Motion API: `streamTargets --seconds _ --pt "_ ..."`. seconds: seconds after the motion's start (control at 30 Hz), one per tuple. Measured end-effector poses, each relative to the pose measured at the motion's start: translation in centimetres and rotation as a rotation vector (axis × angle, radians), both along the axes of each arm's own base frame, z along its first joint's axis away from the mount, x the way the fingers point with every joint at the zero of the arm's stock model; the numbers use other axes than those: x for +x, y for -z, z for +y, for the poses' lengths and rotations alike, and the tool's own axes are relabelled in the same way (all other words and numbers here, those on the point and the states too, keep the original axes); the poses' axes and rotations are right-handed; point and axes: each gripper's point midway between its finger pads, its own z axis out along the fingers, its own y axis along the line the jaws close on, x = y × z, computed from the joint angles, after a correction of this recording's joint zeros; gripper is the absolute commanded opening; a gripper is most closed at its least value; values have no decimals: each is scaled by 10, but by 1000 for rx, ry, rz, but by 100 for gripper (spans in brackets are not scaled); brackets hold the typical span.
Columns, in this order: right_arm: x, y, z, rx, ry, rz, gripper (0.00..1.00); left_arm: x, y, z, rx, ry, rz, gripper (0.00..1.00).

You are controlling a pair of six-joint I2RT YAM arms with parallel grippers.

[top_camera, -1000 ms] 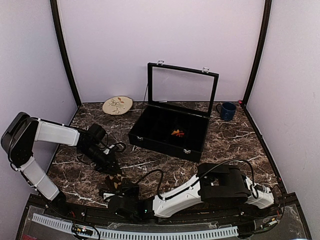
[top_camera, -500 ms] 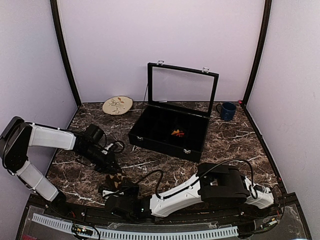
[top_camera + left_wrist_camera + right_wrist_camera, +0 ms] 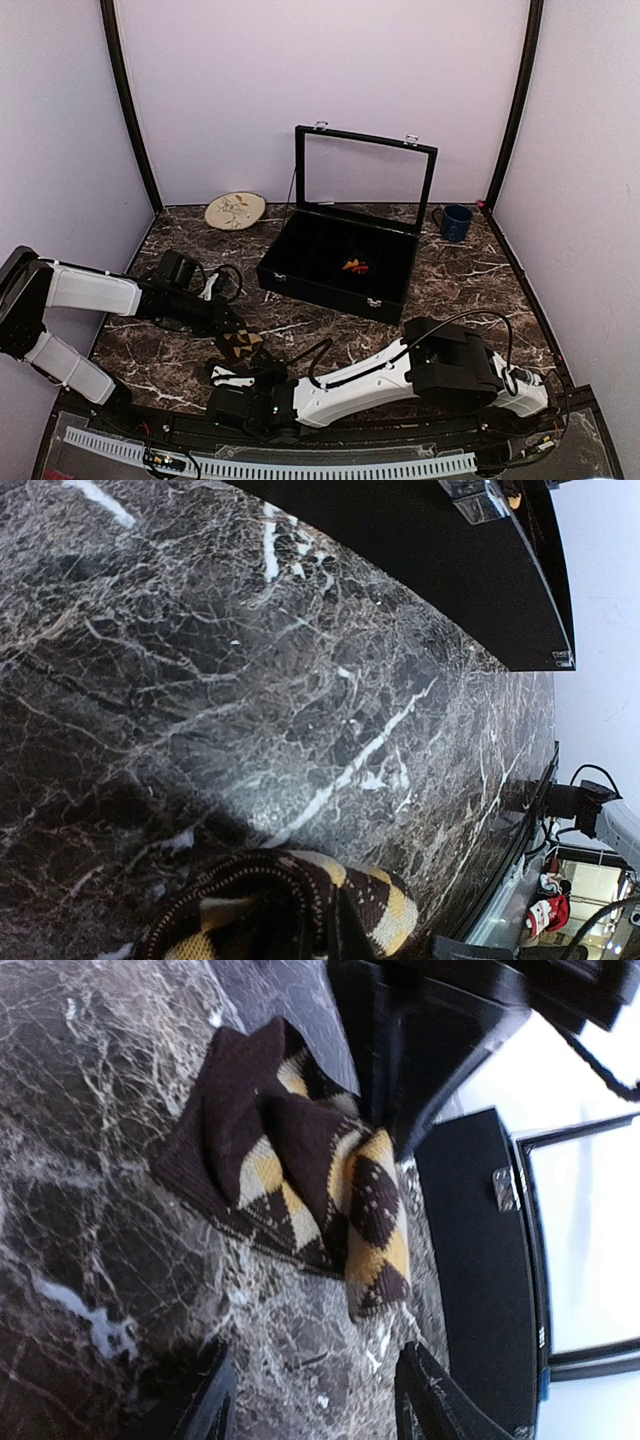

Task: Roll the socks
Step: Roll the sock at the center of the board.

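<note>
Having just sprung apart, right jaws off the tan-brown sock (image 3: pixel 300 1170); left jaws pinching its edge, slightly higher.

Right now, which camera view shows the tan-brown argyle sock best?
The right wrist view: the tan-brown argyle sock lies there almost whole, folded, with its diamonds clear. The top external view shows it small, its pattern faint. The left wrist view catches only its edge at the bottom.

Left wrist view: tan-brown argyle sock (image 3: pixel 290 905) cut by lower edge. Top view: orange item (image 3: pixel 354 266) in black case (image 3: pixel 330 295) unidentifiable.
</note>
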Motion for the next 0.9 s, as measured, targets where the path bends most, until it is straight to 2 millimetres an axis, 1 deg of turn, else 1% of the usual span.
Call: streamTargets --seconds 0.13,0.23,0.33,0.4,0.5,0.57,0.63,0.73,0.9 --pt "-2 -3 -6 52 26 63 55 3 10 1 6 -12 -4 0" --pt "-2 -18 -18 123 54 119 55 7 14 0 9 -19 -12 0" --pt "-1 -46 -31 244 85 189 55 11 17 0 11 -23 -20 0" --pt "2 -67 -36 340 105 241 55 13 18 -1 9 -27 -28 0" --pt "19 -98 -43 509 140 342 55 15 20 -1 3 -33 -38 0" --pt "32 -107 -43 588 162 397 55 17 21 -2 1 -35 -43 0" --pt "44 -107 -40 654 181 458 55 18 22 -3 -2 -35 -49 0" --pt "57 -95 -39 715 213 558 55 19 23 -3 -9 -36 -61 0" --pt "69 -72 -40 834 272 727 55 19 24 -2 -21 -45 -81 0"
